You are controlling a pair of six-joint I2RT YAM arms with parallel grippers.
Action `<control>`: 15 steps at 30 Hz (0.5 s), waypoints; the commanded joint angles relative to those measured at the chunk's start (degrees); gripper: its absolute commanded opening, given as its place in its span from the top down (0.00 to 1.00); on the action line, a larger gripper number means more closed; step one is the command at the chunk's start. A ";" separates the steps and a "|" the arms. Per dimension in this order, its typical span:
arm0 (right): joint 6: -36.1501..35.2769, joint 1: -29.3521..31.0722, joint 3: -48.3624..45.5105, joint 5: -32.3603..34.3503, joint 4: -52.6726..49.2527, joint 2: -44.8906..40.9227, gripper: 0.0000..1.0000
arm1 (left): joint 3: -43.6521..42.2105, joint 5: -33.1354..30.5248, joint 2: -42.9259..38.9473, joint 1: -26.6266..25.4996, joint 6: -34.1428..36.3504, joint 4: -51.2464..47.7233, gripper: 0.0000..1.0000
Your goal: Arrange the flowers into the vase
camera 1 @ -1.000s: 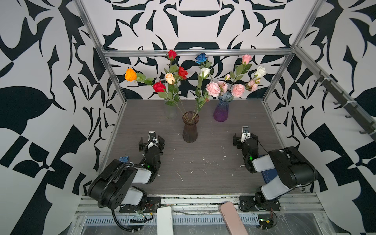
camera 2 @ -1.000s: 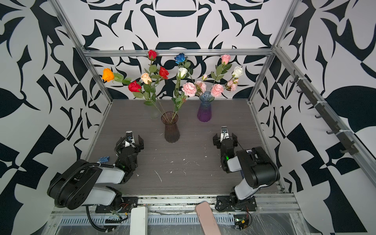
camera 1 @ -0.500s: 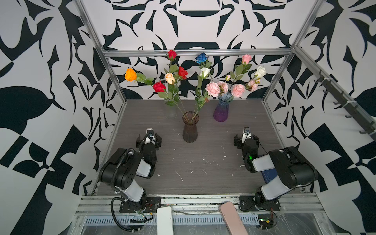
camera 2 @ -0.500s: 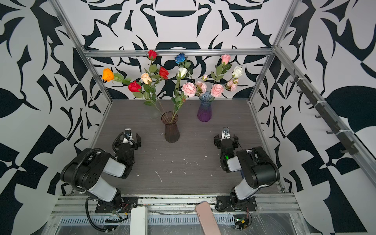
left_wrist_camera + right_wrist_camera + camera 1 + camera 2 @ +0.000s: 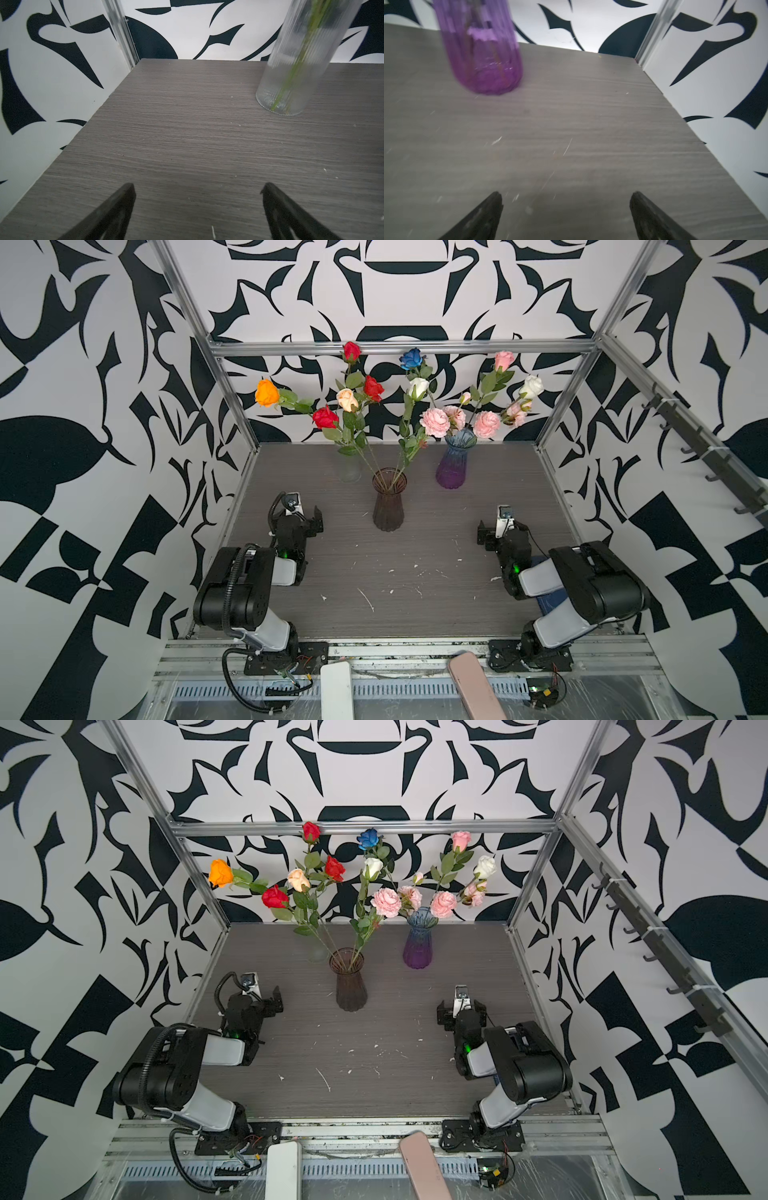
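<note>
Left gripper: wide, empty, low over the counter. Flowers are all in vases at the back: clear vase, brown vase, purple vase. Long stems splay out, with red, orange, peach, white, blue and pink blooms. No loose stem for you to pick, so it looks done; just park. Right gripper: wide, empty.

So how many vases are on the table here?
3. A clear vase stands back left, a brown vase in the middle, further forward, and a purple vase back right. None looks hidden.
</note>
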 commanded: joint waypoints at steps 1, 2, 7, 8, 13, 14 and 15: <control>1.90 0.17 5.18 7.72 -1.27 -2.00 0.00 | -1.80 0.12 1.86 0.07 -0.25 8.02 0.01; 4.24 0.13 11.40 11.05 -14.33 -3.02 0.00 | 1.44 1.34 1.50 0.23 0.14 1.32 0.01; 4.48 -1.85 10.88 8.06 -14.40 -2.68 0.00 | 3.62 4.18 0.62 1.03 -0.32 -4.58 0.01; 3.94 -1.85 10.51 8.03 -13.18 -2.45 0.00 | 4.82 4.67 -1.07 1.03 -1.17 -9.57 0.01; 3.82 -1.80 10.32 7.28 -13.21 -2.88 0.00 | 3.87 3.95 -0.02 0.58 -0.21 -5.98 0.01; 4.03 -1.85 10.13 7.31 -13.01 -2.88 0.00 | 4.41 4.05 -0.42 0.58 -0.45 -7.85 0.01; 4.06 -1.79 10.27 7.19 -13.23 -2.88 0.00 | 4.29 4.20 -0.57 0.58 -0.52 -7.91 0.01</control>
